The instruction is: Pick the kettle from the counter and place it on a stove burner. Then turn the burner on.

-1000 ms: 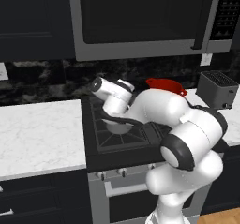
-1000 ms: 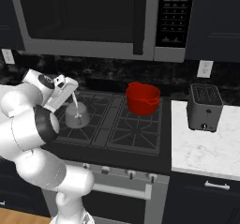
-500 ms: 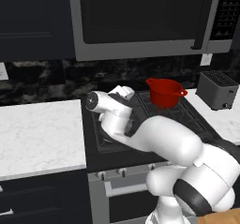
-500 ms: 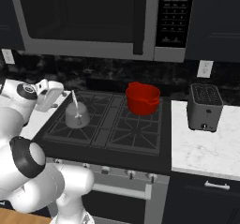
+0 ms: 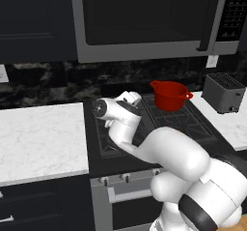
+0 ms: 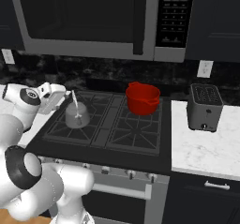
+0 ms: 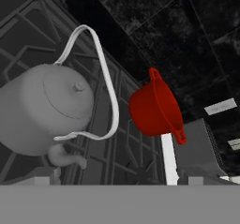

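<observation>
One kettle (image 6: 76, 116) sits on the front-left stove burner (image 6: 70, 127) of the black cooktop (image 6: 140, 141), and one red pot (image 6: 142, 98) stands on a rear grate. The end effector (image 6: 52, 96), jaws wide and holding nothing, hangs just beside the kettle above the cooktop. One toaster (image 6: 205, 107) stands on the far side.

Kettle (image 6: 77, 115) occupies the front-left grate; red pot (image 6: 142, 98) blocks the rear; front-right grate (image 6: 136, 132) lies open.
</observation>
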{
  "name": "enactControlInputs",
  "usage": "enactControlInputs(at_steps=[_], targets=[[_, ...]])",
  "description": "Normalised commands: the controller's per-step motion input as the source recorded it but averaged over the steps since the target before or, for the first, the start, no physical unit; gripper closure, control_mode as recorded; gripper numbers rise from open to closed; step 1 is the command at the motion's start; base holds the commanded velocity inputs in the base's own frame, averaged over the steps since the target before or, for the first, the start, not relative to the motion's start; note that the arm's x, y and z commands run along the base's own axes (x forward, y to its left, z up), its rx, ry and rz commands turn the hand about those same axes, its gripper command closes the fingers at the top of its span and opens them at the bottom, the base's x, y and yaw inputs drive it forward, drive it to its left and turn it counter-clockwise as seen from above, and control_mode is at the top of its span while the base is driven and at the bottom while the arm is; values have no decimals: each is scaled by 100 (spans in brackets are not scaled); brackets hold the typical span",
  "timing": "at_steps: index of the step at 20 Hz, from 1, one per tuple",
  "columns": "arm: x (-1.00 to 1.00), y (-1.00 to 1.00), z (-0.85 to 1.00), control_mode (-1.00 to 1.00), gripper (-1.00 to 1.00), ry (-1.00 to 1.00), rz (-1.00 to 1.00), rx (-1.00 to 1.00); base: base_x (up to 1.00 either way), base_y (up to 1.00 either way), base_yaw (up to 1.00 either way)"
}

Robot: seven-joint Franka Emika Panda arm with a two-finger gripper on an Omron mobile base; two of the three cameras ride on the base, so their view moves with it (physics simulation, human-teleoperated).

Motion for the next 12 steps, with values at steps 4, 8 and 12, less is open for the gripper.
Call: enactControlInputs(at_steps=[4, 8, 12], targets=[[-25, 0, 0, -100, -100, -1, 0, 0, 0, 0, 0], [-14, 0, 0, -100, -100, 0, 0, 0, 0, 0, 0], [-6, 0, -4, -100, -100, 2, 0, 0, 0, 0, 0]])
